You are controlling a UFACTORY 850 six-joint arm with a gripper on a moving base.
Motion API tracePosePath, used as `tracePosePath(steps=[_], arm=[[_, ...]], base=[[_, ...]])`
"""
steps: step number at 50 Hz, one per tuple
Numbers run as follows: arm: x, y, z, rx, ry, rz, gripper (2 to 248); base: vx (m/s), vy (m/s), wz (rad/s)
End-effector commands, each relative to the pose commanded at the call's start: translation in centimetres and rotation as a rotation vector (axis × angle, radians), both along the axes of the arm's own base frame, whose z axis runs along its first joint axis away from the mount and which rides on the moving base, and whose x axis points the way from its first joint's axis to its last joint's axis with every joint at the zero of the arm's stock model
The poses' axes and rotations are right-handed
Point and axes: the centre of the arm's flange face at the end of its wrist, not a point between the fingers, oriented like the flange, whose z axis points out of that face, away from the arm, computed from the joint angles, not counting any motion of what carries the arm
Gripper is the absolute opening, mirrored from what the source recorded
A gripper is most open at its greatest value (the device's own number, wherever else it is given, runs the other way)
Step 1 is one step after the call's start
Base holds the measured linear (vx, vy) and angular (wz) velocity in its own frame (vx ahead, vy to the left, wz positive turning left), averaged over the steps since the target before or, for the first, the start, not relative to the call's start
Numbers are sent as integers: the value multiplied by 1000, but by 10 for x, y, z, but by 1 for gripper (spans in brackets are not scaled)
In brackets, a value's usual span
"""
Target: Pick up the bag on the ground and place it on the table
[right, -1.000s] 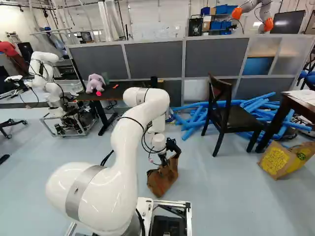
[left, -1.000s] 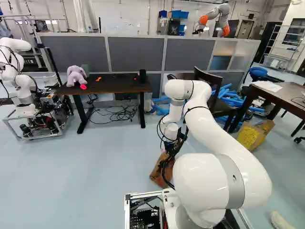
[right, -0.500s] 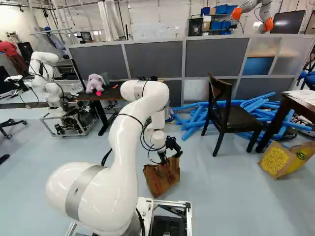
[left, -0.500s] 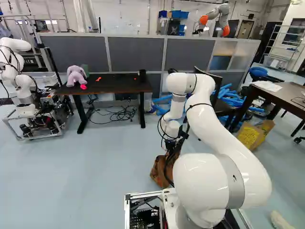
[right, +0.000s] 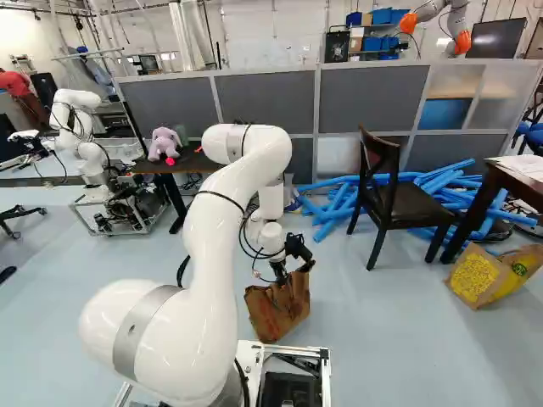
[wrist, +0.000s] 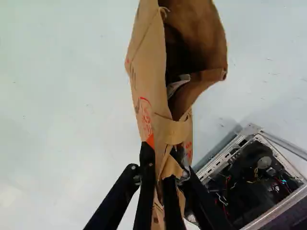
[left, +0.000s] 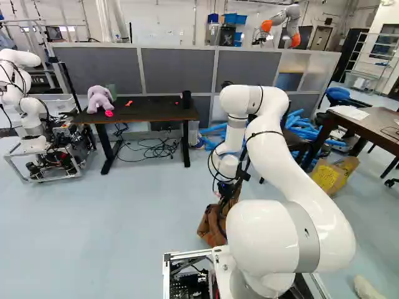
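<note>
I've got the gripper (right: 282, 272) clamped on the brown paper bag (right: 278, 312), its fingers closing on the rim from both sides. In my wrist view the bag's open mouth spreads ahead of the fingers, with something pale inside. The bag hangs upright, slightly tilted, just ahead of my base frame (right: 322, 360); I cannot tell whether its bottom touches the floor (left: 124, 218). Well apart from it, beyond the floor ahead, I see the dark table (left: 149, 113). A purple plush toy (left: 100, 98) sits near that table's left end in my left base view, a pink item (left: 109, 113) just beside it, and a black cylinder (left: 186, 98) stands near the right end. Over to the right I have a black chair (right: 399, 203) among blue tubes (right: 339, 203).
</note>
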Motion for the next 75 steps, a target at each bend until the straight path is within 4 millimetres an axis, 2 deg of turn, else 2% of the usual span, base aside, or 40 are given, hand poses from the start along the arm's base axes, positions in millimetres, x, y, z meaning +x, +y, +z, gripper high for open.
tracePosePath(steps=[45, 75], arm=[[-40, 8, 68, 21, 1, 178, 21], [-52, 13, 113, 23, -36, 301, 21]], base=[[0, 0, 0], [0, 0, 0]])
